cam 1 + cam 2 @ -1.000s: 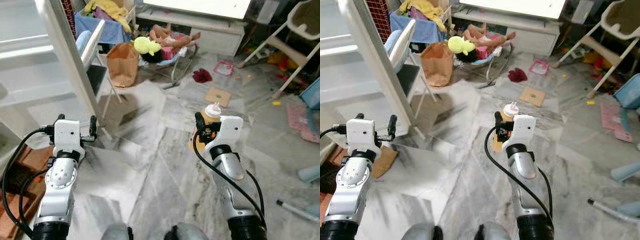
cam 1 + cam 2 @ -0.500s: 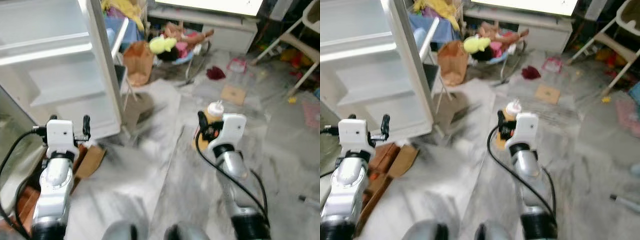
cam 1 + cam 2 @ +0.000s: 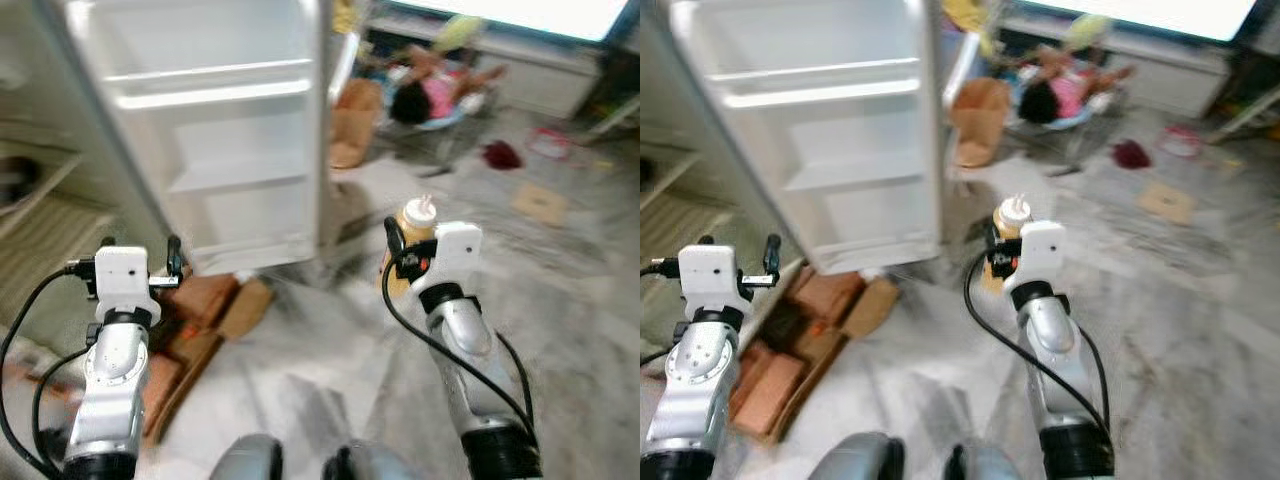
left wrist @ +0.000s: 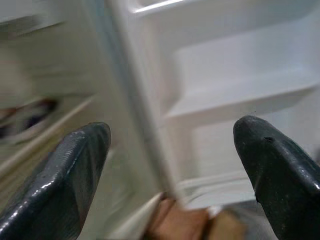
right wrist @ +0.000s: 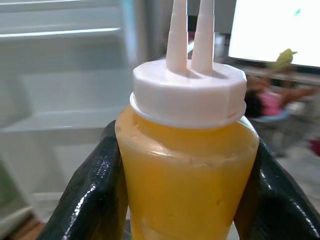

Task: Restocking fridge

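Observation:
My right gripper (image 3: pixel 400 262) is shut on a yellow squeeze bottle (image 5: pixel 187 165) with a white twin-nozzle cap (image 3: pixel 418 211), held upright, right of centre. The open white fridge door (image 3: pixel 215 130) with its bare door shelves stands ahead, at upper left of the eye views. To its left, the fridge's inside shelves (image 3: pixel 40 190) show blurred. My left gripper (image 3: pixel 140 245) is at the left, open and holding nothing, its black fingers (image 4: pixel 75 170) spread before the fridge door (image 4: pixel 225 95).
An open brown cardboard (image 3: pixel 205 315) box with things in it lies on the marble floor at the foot of the door. A brown paper bag (image 3: pixel 350 135), a person lying on a low seat (image 3: pixel 430 95) and scattered litter are beyond, at upper right.
The view has swung left, bringing the fridge door and inner shelves more to the centre. Both arms keep their pose; the bottle stays in the right gripper.

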You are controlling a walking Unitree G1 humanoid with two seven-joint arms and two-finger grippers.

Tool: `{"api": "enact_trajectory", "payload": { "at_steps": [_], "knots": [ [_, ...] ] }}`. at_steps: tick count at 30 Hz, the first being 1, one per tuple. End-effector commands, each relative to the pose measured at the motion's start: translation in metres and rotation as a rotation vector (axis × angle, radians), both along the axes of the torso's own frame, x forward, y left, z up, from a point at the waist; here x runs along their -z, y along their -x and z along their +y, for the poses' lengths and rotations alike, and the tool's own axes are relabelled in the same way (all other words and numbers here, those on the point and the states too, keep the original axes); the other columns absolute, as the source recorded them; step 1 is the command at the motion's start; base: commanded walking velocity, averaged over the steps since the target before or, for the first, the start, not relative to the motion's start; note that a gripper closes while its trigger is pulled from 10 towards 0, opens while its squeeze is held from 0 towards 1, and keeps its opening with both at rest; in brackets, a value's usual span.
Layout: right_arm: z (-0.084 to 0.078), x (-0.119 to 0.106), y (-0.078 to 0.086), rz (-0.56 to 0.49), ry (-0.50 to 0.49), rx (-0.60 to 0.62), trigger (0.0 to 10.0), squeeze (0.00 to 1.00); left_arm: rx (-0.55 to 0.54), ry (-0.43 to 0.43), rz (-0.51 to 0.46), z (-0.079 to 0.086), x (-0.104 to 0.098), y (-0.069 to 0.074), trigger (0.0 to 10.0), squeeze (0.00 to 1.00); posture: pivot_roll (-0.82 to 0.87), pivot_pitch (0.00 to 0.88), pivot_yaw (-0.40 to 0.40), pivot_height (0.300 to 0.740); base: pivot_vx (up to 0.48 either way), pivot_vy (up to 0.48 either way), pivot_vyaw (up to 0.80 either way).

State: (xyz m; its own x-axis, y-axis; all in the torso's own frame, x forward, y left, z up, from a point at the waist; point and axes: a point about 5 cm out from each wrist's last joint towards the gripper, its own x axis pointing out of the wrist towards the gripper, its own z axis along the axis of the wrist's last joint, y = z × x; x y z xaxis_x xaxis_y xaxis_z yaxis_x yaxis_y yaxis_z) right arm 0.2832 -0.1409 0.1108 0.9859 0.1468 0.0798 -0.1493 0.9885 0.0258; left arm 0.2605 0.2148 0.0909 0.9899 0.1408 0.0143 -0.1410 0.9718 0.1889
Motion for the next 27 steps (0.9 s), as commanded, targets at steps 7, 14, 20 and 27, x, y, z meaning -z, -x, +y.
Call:
{"api": "enact_trajectory", "payload": {
  "at_steps": [7, 14, 20, 27],
  "knots": [
    [-0.0053, -0.0051, 0.0006, -0.021, 0.001, 0.027, 10.0, 0.00, 0.054, 0.000, -0.015, -0.0077, -0.0026, 0.0002, 10.0, 0.00, 0.01, 0.099, -0.050, 0.740, 0.000, 0.069, 0.41],
    [-0.0052, -0.0059, 0.0000, -0.023, 0.003, 0.023, 10.0, 0.00, 0.073, 0.010, -0.013, -0.0098, -0.0030, 0.0010, 10.0, 0.00, 0.01, 0.102, -0.052, 0.740, 0.000, 0.000, 0.00],
    [-0.0052, -0.0063, -0.0001, -0.025, 0.005, 0.025, 10.0, 0.00, 0.104, 0.014, -0.024, -0.0148, -0.0040, 0.0011, 10.0, 0.00, 0.00, 0.101, -0.051, 0.740, 0.000, 0.000, 0.00],
    [-0.0046, -0.0058, 0.0010, -0.024, 0.004, 0.023, 10.0, 0.00, 0.110, 0.018, -0.019, -0.0136, -0.0040, 0.0025, 10.0, 0.00, 0.01, 0.100, -0.044, 0.740, 0.182, 0.000, 0.00]
  ]
}}
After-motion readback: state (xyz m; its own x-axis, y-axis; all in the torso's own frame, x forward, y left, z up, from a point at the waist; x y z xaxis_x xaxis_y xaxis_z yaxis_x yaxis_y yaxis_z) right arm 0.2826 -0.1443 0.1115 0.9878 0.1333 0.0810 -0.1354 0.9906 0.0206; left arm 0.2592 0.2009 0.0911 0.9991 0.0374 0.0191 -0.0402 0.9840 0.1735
